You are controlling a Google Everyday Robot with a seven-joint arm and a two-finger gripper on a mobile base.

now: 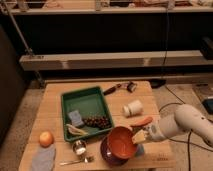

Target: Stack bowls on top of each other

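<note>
A: Where is the orange-red bowl (120, 141) now?

B: Over the purple bowl (111, 153), near the front edge of the wooden surface (150, 100). It appears tilted and offset toward the right side of the purple one, whose rim shows on the left and below. I cannot tell whether it is already resting inside or just above.

A: And the gripper?

B: The gripper (139, 137) is at the orange-red bowl's right rim, at the end of the white arm (185, 122) reaching in from the right. It is opening at that rim, with the bowl to its left.

A: So what does the next move hinge on?

B: My judgement: the purple bowl's centre lies slightly left of and below the orange-red bowl, but the fingers are already opening, so finish letting go and let the bowl settle.

A: Anything close by?

B: A metal cup (79, 147) and spoon (77, 161) to the left, a green tray (86, 111) behind, and a white cup (133, 108) beyond the gripper.
</note>
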